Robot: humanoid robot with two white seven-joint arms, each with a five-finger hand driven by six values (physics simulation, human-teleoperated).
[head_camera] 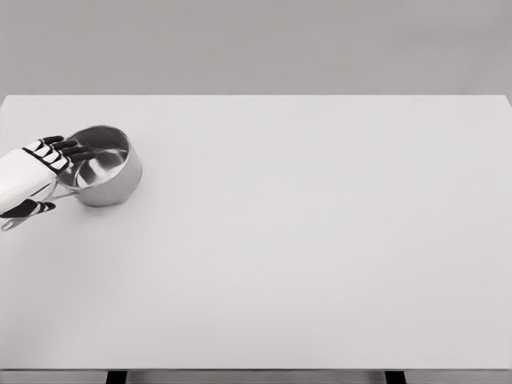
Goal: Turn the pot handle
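Steel pot, small and round, sits upright at far left of the table, toward the back half. Walls are polished metal w/ soft grey reflections; inside is shiny too, brighter at the bottom, darker on the back wall. Rim is a thin, lighter ring. Thin metal handle runs from the pot's lower-left side down toward the picture's left edge, mostly covered by the hand; its tip shows as a pale rounded end near the edge.

Table top is a plain matte white slab, no texture, w/ dark legs just visible at the bottom edge. Backdrop is flat grey.

Left hand comes in from the left edge, white shell w/ black fingers. Upper fingers reach out flat along the pot's left rim, touching or just beside it, slightly fanned. Another black digit curls below, over the handle. Looks like a loose wrap around the handle near the pot, but whether it's truly clamped I can't tell.
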